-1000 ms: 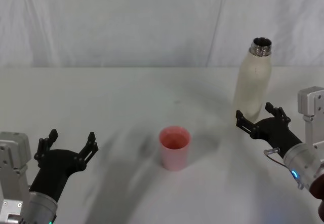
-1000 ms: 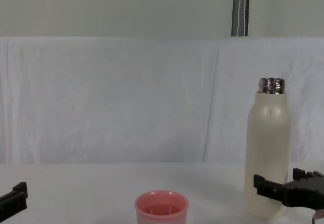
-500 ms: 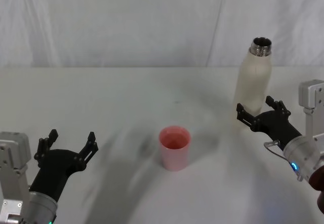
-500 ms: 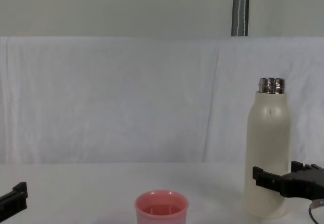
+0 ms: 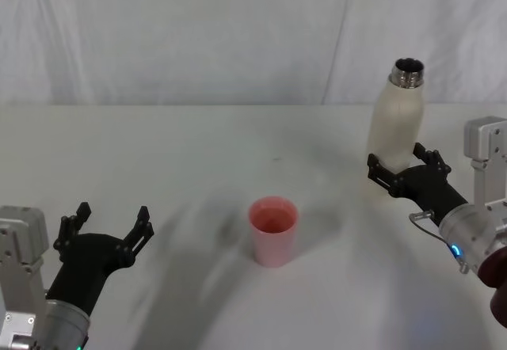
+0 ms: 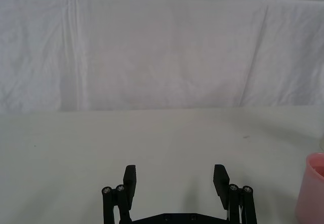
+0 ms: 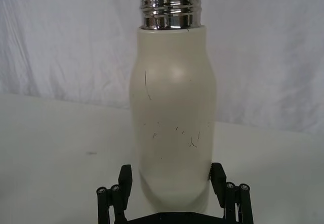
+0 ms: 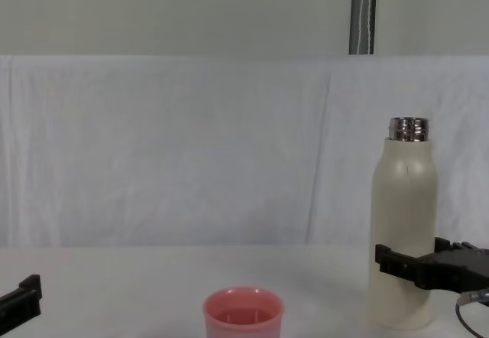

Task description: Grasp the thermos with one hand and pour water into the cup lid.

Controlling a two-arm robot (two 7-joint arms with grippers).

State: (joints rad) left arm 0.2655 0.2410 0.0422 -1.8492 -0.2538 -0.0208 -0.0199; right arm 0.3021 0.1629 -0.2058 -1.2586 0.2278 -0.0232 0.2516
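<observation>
I see a white bench (image 5: 158, 152) backed by a creased white cloth (image 8: 191, 147); above it a plain wall (image 8: 153, 9) and grey pole (image 8: 363, 13).

The cup lid (image 5: 273, 230) stands on the table (image 5: 198, 144), near its middle. Well to the cup lid's right and farther back, the thermos (image 5: 396, 124) stands upright. The right gripper (image 5: 402, 171) straddles the thermos's lower body; the left gripper (image 5: 106, 225) sits well left of the cup lid, nearer the robot.
</observation>
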